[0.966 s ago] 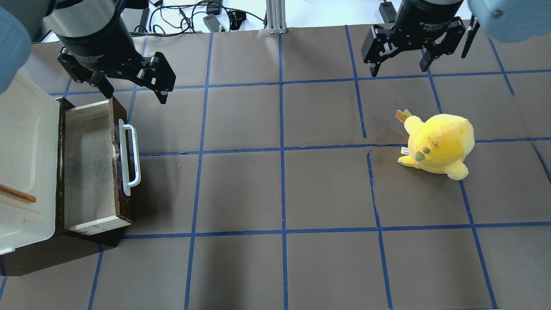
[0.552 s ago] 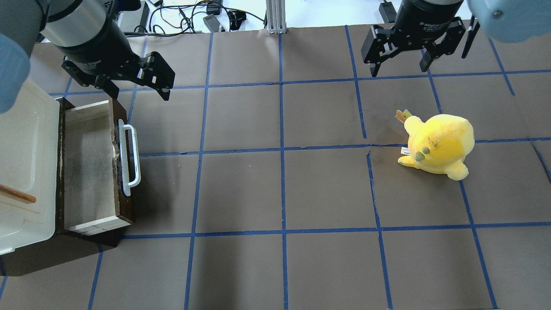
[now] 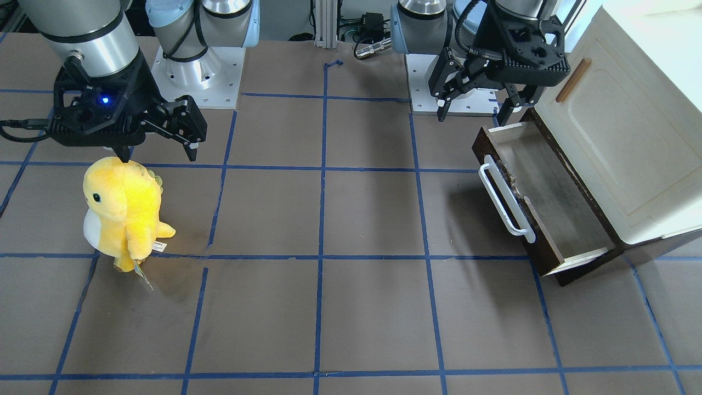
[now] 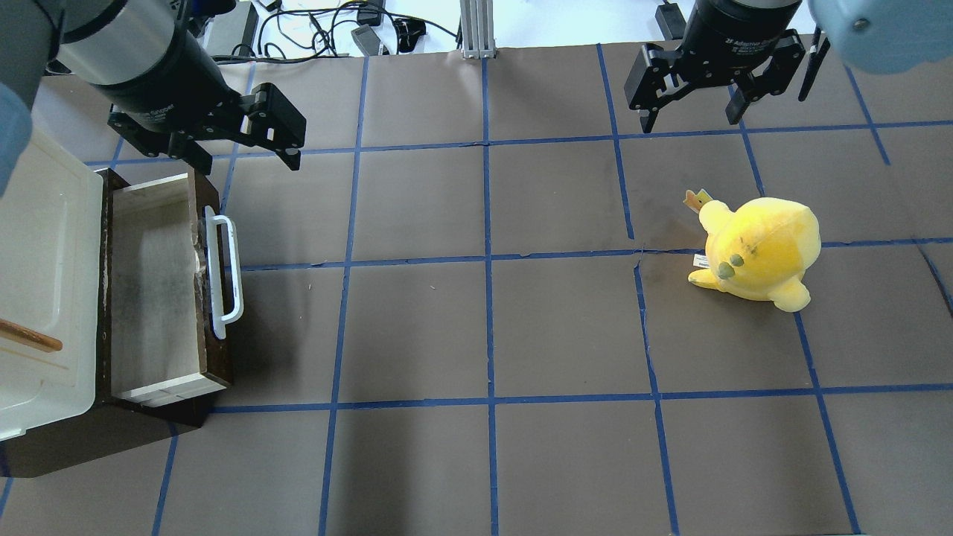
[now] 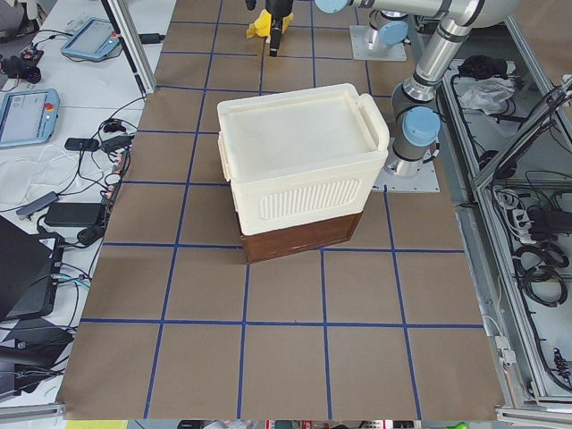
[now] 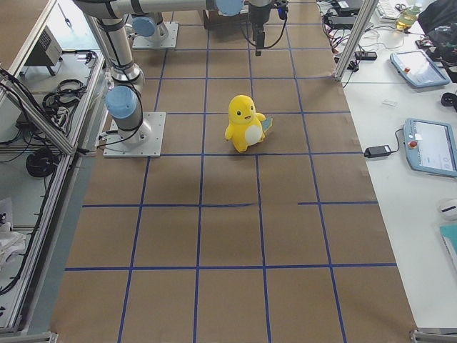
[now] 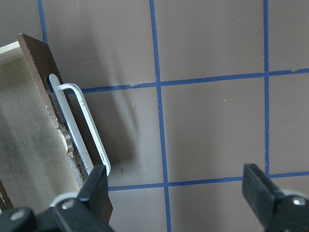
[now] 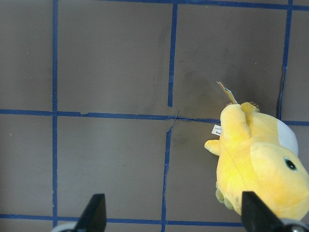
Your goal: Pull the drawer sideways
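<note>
Drawer (image 4: 153,286) untouched: the left end effector (image 4: 249,165) hangs with fingers spread wide, gripping nothing, seemingly above the drawer's end nearest the robot base and clear of the white bar handle (image 4: 223,272). That drawer stands pulled out of the cream cabinet (image 4: 45,246) at the left side of the surface (image 4: 484,335). Well apart, the right end effector (image 4: 690,123), also spread wide, hovers near a yellow plush toy (image 4: 759,253).

Overhead and front cameras face oppositely, sharing the drawer (image 4: 153,290).
</note>
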`<action>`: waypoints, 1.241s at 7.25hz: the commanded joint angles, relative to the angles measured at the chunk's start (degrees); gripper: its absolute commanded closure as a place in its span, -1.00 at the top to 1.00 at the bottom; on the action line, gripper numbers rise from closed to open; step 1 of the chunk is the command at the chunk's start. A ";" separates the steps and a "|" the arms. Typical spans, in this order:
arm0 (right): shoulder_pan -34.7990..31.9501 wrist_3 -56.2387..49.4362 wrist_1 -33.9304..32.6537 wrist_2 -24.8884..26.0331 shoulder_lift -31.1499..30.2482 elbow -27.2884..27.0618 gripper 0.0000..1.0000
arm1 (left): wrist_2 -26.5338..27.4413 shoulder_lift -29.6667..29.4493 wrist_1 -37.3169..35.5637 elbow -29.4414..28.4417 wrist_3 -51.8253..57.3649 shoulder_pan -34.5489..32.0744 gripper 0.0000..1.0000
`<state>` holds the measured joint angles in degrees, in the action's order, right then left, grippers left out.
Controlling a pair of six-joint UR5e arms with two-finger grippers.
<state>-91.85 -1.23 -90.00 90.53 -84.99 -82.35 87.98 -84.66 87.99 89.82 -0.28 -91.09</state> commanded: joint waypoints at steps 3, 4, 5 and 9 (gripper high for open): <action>0.00 0.00 0.00 0.00 0.00 0.00 1.00 | 1.40 0.90 0.51 0.01 -0.69 0.13 1.00; 0.00 0.00 0.00 0.00 0.00 0.00 1.00 | 1.40 0.81 0.51 -0.08 -0.69 0.13 1.00; 0.00 0.00 0.00 0.00 0.00 0.00 1.00 | 1.40 0.90 0.51 -0.08 -0.69 0.13 1.00; 0.00 0.00 0.00 0.00 0.00 0.00 1.00 | 1.14 -0.06 0.51 -1.22 -0.78 0.39 1.00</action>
<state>-91.85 -1.28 -90.00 90.53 -84.99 -82.35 89.16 -84.39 88.45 89.18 -1.03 -90.87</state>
